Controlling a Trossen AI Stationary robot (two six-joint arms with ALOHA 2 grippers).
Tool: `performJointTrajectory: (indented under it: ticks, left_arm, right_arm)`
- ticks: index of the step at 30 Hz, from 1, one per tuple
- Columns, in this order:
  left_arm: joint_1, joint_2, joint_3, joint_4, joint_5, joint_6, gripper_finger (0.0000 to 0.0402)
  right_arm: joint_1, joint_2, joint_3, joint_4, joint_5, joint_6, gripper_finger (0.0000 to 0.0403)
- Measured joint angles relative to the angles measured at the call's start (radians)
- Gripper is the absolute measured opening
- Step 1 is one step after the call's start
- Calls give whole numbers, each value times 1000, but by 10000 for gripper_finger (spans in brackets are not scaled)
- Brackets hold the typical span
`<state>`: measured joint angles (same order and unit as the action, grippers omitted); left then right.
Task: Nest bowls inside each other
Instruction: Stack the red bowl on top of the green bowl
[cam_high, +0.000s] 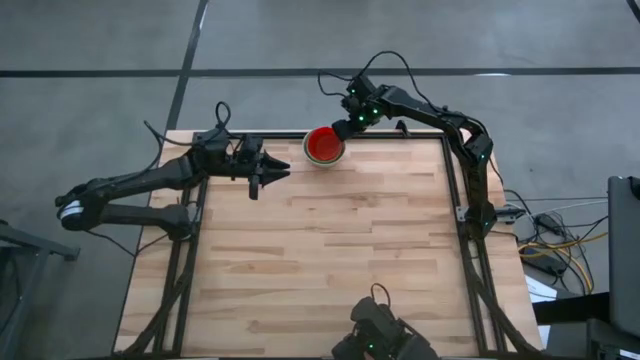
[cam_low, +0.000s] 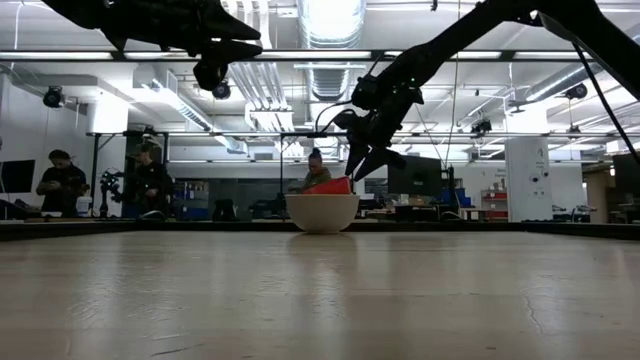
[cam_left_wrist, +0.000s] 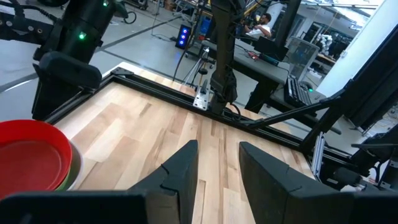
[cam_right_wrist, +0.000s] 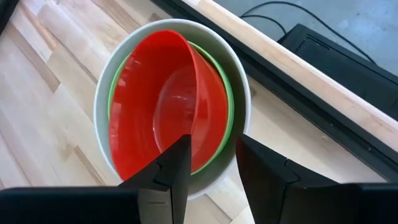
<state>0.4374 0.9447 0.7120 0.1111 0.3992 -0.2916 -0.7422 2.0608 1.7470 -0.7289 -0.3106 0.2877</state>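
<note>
Bowls (cam_high: 324, 146) sit as one stack near the table's (cam_high: 330, 240) far edge, roughly midway along it, and no loose bowl shows anywhere else on the wood. In the right wrist view the layers can be counted: one white bowl (cam_right_wrist: 239, 62) on the outside, at least one green bowl (cam_right_wrist: 229, 115) whose rim peeks out inside it, and one red bowl (cam_right_wrist: 155, 112) innermost. Whether more green ones hide beneath cannot be told. The red bowl is tilted — one side of its rim rides up above the white rim in the low view — so it does not look fully seated.

By that showing the nesting seems nearly done; what appears left is settling the red bowl down level.

The right gripper (cam_right_wrist: 211, 165) hovers just above the stack's rim, fingers parted and holding nothing. The left gripper (cam_high: 272, 172) waits over the table to the left of the stack, apart from it, its fingers likewise spread and empty — two arms, one stack.
</note>
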Motion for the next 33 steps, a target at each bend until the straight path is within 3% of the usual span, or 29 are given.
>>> performJointTrajectory:
  ticks: [24, 33]
  left_arm:
    - [0, 0, 0, 0, 0, 0, 122]
    - [0, 0, 0, 0, 0, 0, 122]
  right_arm:
    - [5, 3, -53, 5, 4, 12, 123]
    - [5, -33, -12, 18, 1, -10, 116]
